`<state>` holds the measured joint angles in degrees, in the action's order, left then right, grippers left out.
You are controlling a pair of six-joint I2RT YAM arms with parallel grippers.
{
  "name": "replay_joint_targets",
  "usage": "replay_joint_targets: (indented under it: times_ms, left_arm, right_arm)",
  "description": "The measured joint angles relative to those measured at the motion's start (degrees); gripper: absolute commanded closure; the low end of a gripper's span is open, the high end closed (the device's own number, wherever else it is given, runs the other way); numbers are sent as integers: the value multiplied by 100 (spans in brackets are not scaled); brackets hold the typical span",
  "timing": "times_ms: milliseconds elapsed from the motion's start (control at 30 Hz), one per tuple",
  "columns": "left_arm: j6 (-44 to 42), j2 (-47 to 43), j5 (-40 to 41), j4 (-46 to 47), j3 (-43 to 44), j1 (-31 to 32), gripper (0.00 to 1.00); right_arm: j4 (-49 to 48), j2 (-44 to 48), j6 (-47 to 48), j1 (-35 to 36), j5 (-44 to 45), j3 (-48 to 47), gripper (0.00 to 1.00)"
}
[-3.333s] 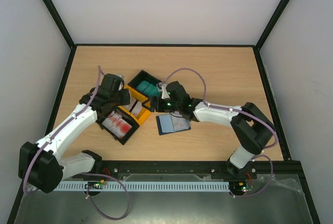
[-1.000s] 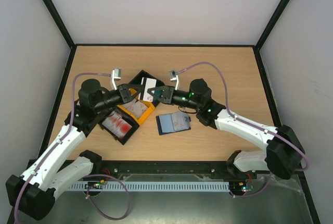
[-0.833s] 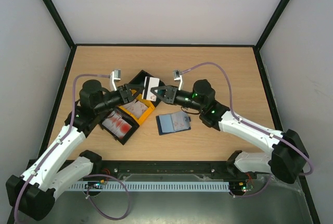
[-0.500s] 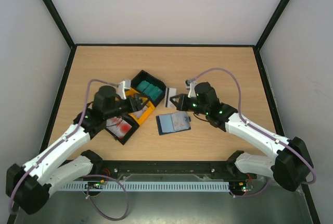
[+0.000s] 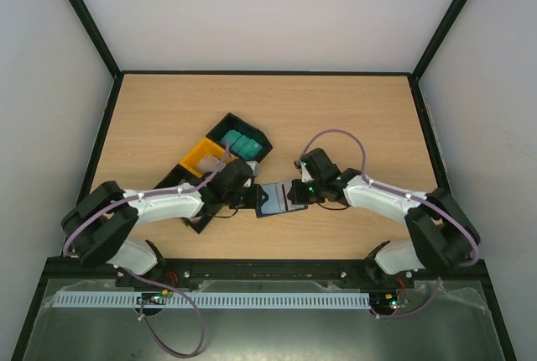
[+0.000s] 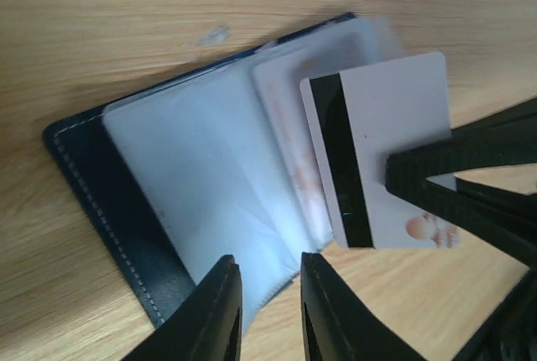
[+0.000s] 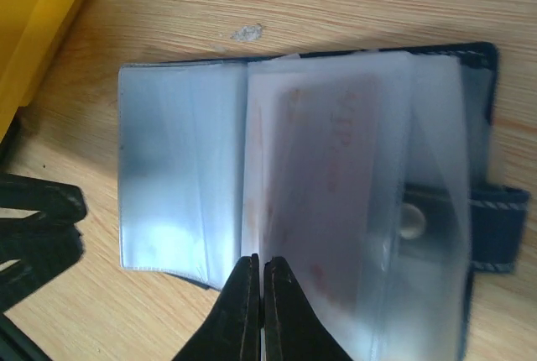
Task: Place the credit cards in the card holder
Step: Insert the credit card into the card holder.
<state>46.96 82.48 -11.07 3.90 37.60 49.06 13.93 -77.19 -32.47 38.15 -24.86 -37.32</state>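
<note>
Top view: L gripper point(image 5: 245, 197) and R gripper point(image 5: 294, 193) meet low over the wallet point(image 5: 273, 201), which lies open on the table point(image 5: 352, 109) btwn the two sets of fingers. Tray point(image 5: 225, 153) sits behind the L fingers. The teal cards point(image 5: 239, 142) in its far compartment are well apart from both grippers. Finger state is too small to read here.

L wrist view: L fingers are spread w/ nothing btwn them. The wallet's near edge and clear sleeves point(image 6: 193, 168) lie right ahead of the tips; can't tell if touching or just above. Beyond the tips, to the right, the R fingers point(image 6: 453, 168) are clamped on a white card point(image 6: 377, 126), black stripe up. It's held over the wallet's right-hand sleeves, not yet in a pocket. A red-marked card point(image 6: 281, 117) sits in a sleeve beneath it.

R wrist view: R fingers are pinched almost together. The held card isn't readable from this angle. The wallet spreads straight ahead of the tips, w/ the snap tab point(image 7: 503, 218) off to their right and the L fingers at far left.

Step in hand, prob.: feeding the card into a sleeve. To do it well:
- L fingers should come down and pin the near edge so the wallet can't skid.
- R should level the card w/ the sleeve mouth and lead w/ one corner.
- Push slowly along the sleeve.
- Let go only once most of the card is inside.
</note>
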Motion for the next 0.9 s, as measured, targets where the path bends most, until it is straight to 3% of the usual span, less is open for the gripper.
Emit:
replay_joint_targets:
  times_ms: [400, 900]
  left_arm:
    - [-219, 671, 177, -219, 39, 17, 87]
    - [-275, 695, 503, -466, 74, 44, 93]
  right_arm:
    - [-352, -1038, 164, -46, -745, -435, 98]
    - [-800, -970, -81, -184, -1307, -422, 98]
